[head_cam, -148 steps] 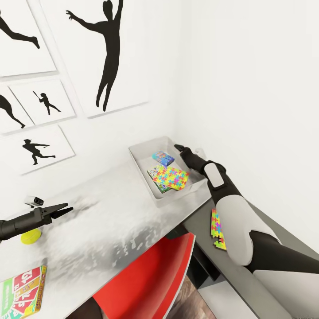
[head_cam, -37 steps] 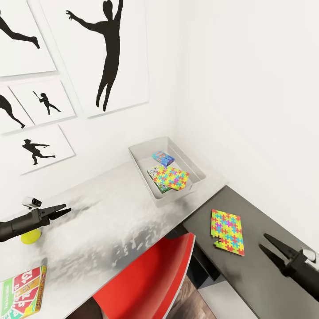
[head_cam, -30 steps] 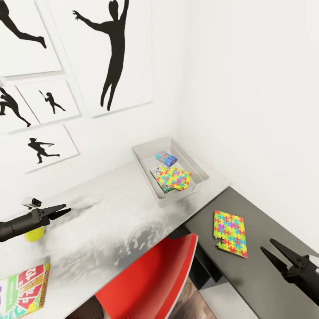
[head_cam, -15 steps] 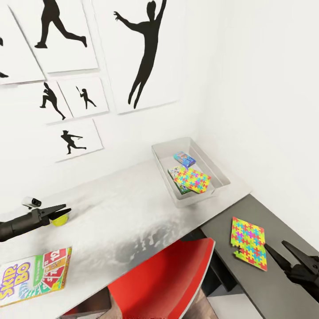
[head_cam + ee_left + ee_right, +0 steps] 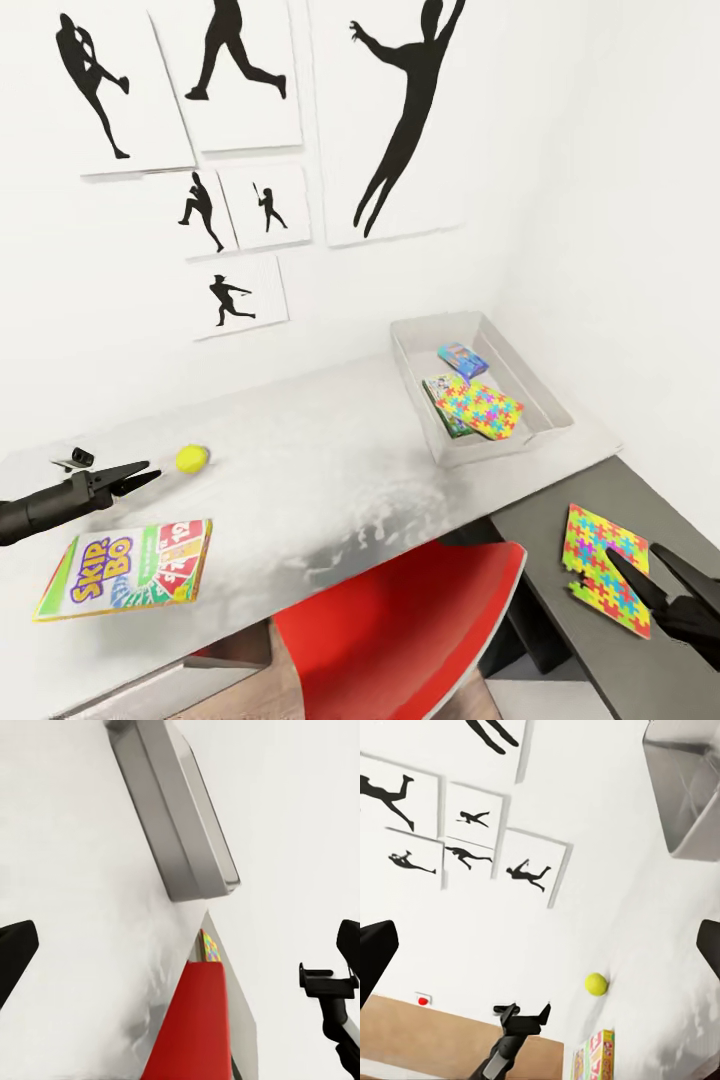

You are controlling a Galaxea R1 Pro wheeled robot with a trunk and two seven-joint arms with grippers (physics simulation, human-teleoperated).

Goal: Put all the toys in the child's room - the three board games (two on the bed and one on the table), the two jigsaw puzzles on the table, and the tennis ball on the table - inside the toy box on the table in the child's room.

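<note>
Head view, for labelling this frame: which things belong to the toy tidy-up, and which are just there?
Job: toy box, puzzle inside it, puzzle on the dark section, tennis ball, SKIP-BO box.
Bystanders: red chair, silhouette pictures.

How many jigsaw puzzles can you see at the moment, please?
2: one jigsaw puzzle lies inside the toy box; the other lies on the dark lower desk section.
</note>
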